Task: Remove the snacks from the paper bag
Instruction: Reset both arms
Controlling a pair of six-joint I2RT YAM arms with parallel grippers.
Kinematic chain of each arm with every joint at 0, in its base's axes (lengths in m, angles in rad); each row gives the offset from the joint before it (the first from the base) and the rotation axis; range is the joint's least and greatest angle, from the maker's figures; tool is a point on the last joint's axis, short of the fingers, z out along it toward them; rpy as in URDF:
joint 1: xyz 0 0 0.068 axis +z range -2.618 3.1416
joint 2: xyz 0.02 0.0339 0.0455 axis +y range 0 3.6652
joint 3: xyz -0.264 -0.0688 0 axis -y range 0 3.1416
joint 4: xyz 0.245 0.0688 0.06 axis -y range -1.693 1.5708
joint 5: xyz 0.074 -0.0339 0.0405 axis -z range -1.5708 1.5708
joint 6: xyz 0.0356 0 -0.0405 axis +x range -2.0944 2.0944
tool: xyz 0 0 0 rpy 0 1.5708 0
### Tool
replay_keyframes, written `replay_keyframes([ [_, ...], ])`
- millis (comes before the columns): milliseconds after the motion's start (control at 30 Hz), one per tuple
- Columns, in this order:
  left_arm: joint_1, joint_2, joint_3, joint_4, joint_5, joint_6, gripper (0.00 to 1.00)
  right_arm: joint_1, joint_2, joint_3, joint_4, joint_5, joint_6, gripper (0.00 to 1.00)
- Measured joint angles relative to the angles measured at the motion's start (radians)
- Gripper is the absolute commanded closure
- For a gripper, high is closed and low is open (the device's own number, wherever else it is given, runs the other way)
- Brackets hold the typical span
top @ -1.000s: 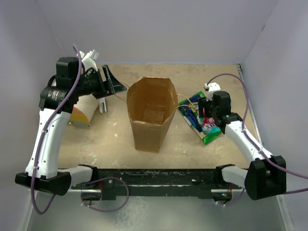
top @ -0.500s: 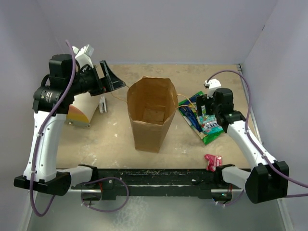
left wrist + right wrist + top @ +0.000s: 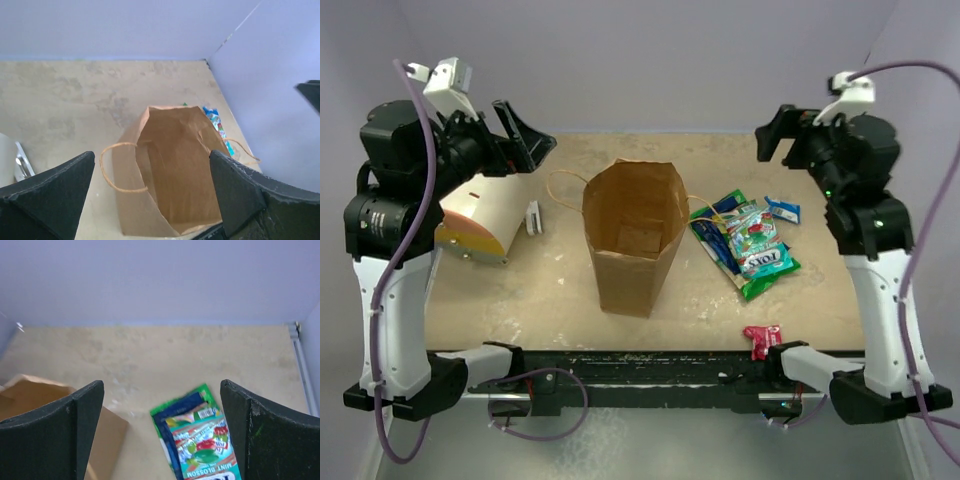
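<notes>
Two slender limbs, left arm and right arm, clad in glossy white shells and broken up by chunky black cylindrical joints. Blocky black bases, fixed at either end of a scuffed black rail. Lilac cables looped loosely along each limb. Small white blocks capping the wrists. Left gripper and right gripper matte black throughout. Fingers broad and wedge-shaped, tapering to blunt tips, grainy and flecked pale along the edges.

The teal packet and paper bag run off the right wrist view.
</notes>
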Motion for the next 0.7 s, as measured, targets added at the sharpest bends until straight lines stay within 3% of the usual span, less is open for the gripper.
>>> replay_keyframes([
  [333,0.000,-0.116,0.030,0.110,-0.113,0.075,0.01,0.000,-0.039,0.562,-0.298,-0.004,0.068,0.01],
  [567,0.000,-0.242,0.049,0.158,-0.177,0.095,0.01,0.000,-0.101,0.772,-0.405,0.002,0.081,0.01],
  [700,0.000,-0.251,0.089,0.153,-0.192,0.093,0.01,0.000,-0.130,0.781,-0.440,0.006,0.082,0.00],
])
